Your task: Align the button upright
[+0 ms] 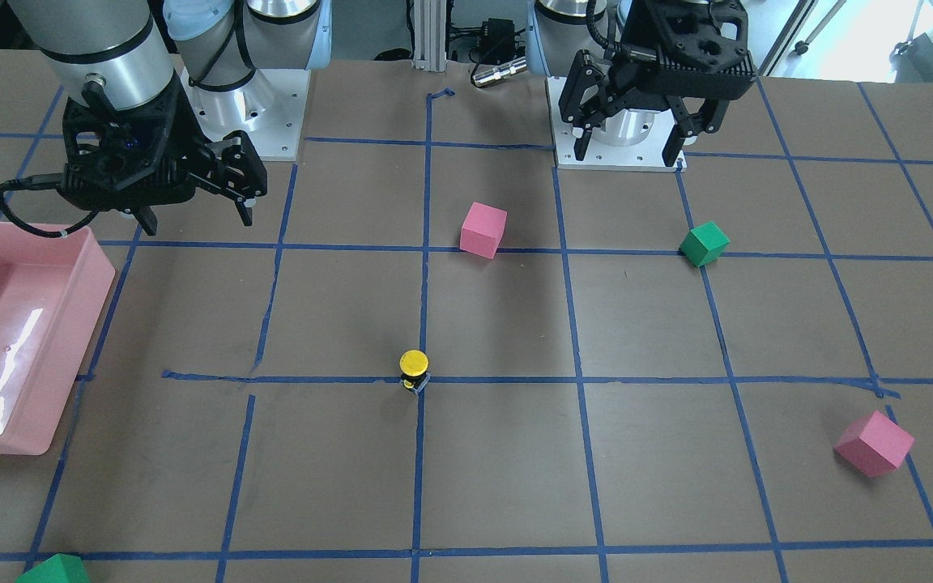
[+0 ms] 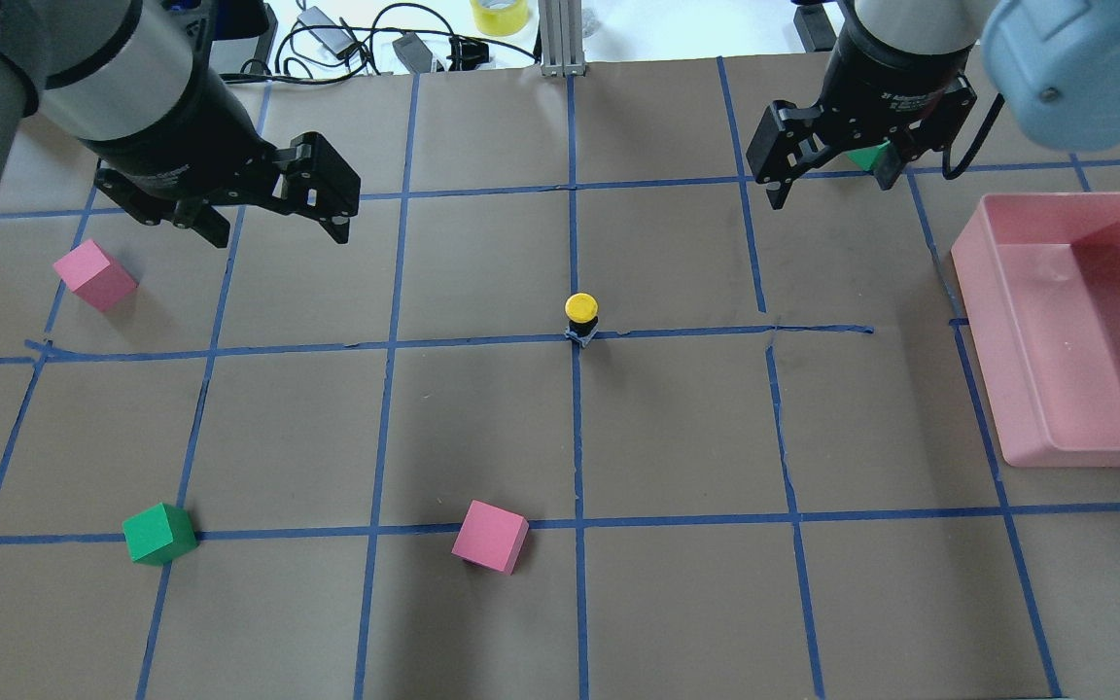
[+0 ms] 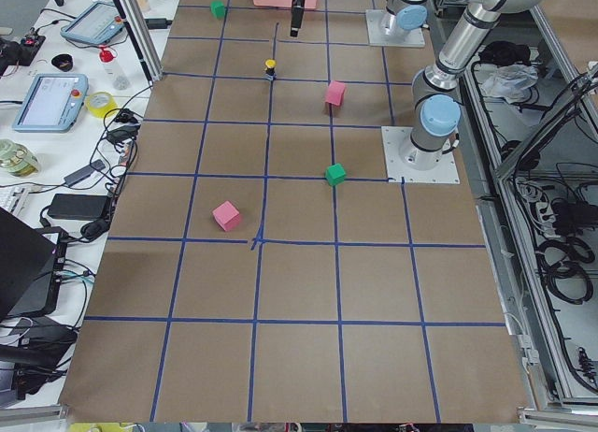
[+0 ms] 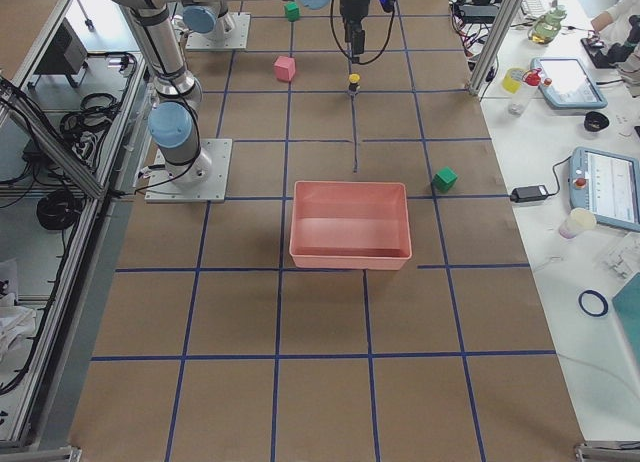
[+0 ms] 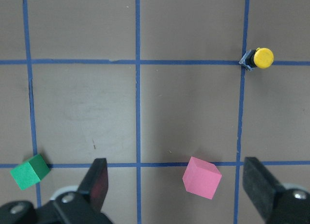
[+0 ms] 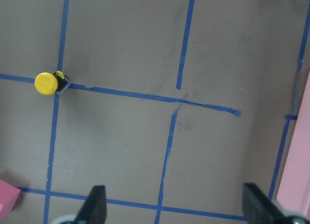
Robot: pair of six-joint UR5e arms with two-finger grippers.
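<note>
Yellow-capped small push-button with a black body stands cap-up on the brown paper counter, between your hands and well apart from each. Left hand and right hand hang open, empty. It looks aligned; keep clear, don't nudge it.

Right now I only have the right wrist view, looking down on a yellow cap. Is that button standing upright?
Observer: Yes; in the front-facing view the button stands on its base, yellow cap on top.
Operator: Where is the left gripper?
Observer: The overhead view shows the left gripper open, empty, hanging well apart from the button.
Operator: Anything near the pink tray?
Observer: In the exterior right view a green cube sits beside the pink tray, not touching it.
</note>
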